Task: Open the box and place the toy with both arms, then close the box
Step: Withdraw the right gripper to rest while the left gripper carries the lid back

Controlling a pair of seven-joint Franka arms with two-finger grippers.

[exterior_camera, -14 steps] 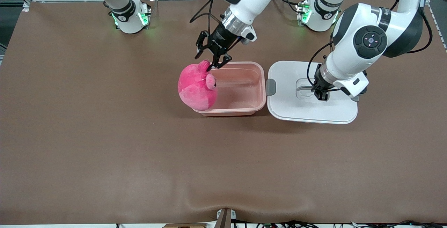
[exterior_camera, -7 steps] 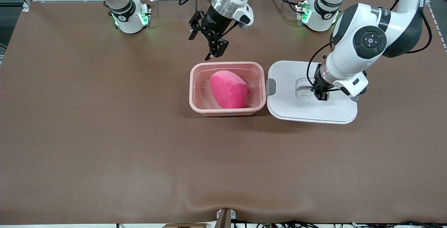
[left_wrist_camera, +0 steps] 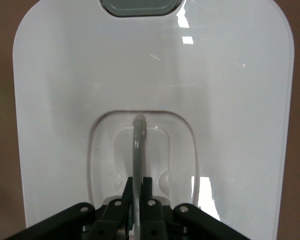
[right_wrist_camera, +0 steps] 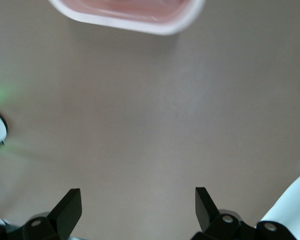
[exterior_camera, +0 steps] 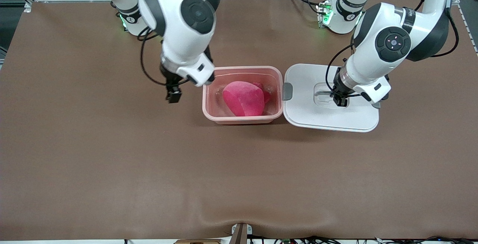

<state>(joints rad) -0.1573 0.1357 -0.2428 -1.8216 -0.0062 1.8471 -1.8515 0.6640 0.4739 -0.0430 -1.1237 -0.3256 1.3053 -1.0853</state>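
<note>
The pale pink box [exterior_camera: 206, 104] stands open mid-table with the bright pink toy [exterior_camera: 244, 97] lying inside it. Its white lid [exterior_camera: 328, 119] is held in the air beside it, toward the left arm's end of the table, with a grey clip [exterior_camera: 287, 91] facing the box. My left gripper [exterior_camera: 340, 101] is shut on the lid's grey handle [left_wrist_camera: 138, 150], which stands up in the lid's recess. My right gripper [exterior_camera: 174, 96] is open and empty over bare table beside the box, toward the right arm's end. The box rim [right_wrist_camera: 155, 26] shows in the right wrist view.
Brown table mat [exterior_camera: 239, 176] spreads all around. The two arm bases [exterior_camera: 140, 19] [exterior_camera: 338, 14] stand at the table's edge farthest from the front camera.
The toy dropped from my right gripper into the box. My right gripper then swung away from the box's rim to the table beside it. The lid shifted slightly with my left gripper.
</note>
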